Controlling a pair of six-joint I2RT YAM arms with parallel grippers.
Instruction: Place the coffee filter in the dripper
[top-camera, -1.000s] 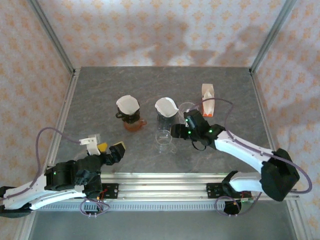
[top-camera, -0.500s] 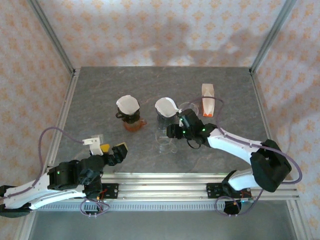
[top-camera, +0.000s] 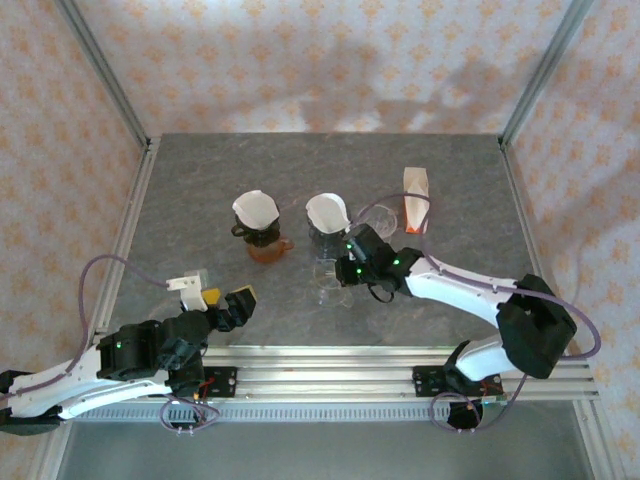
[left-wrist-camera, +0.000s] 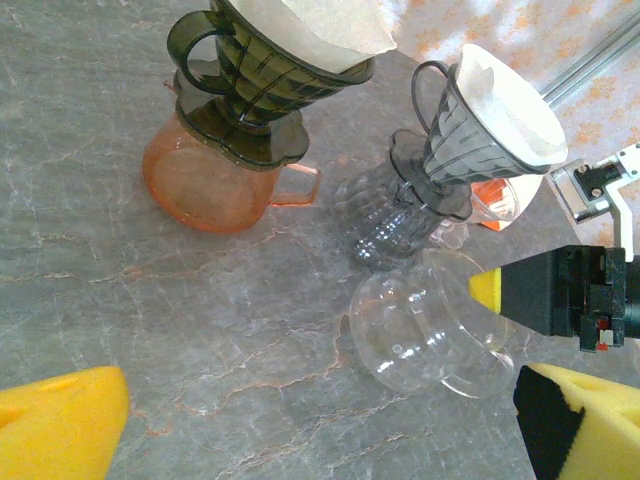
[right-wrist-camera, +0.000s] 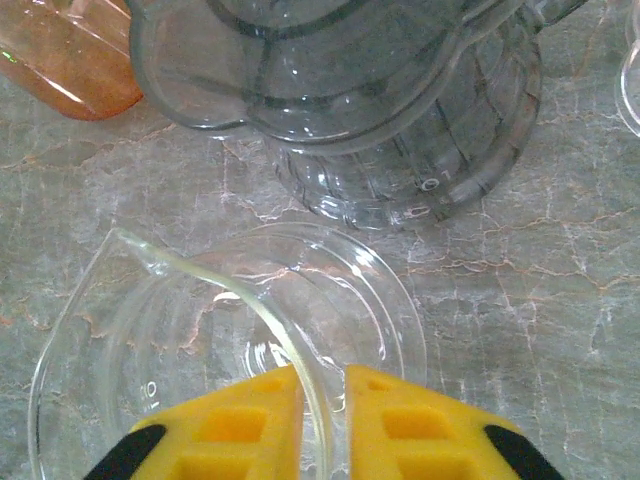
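right tool (right-wrist-camera: 323, 400): yellow foam-look pads closing on the thin rim of the glass carafe (right-wrist-camera: 230, 330), one pad inside the wall and one outside. The carafe is clear, smooth and round, with a small pour lip on the rim. Can't tell if its base sits on the desk (top-camera: 200, 180) or is off it.

left tool (top-camera: 222, 297): spread wide with nothing between the pads, raised over the near-left of the desk and well apart from the glassware.

dripper A (left-wrist-camera: 265, 70): dark smoky translucent plastic, a ribbed cone with a loop handle and scalloped foot. It stands on the orange server (left-wrist-camera: 205, 185), which is tinted clear and rounded with a side handle. filter A (left-wrist-camera: 320, 20) is white paper, seated in the cone with its edge above the rim.

dripper B (left-wrist-camera: 465, 135): same type, on the ribbed server (left-wrist-camera: 385, 215), which is clear with fluted walls. filter B (left-wrist-camera: 515, 105) is a white paper cone, also seated inside.

Crowding: the glass carafe is just beside the ribbed server on its near side, very close. Contact can't be told. The orange server is near, to the left.

Behind the right arm are a clear cup (top-camera: 378, 214) and an upright orange-and-white packet (top-camera: 415, 195).

The desk is grey with a marbled, stone-look surface.
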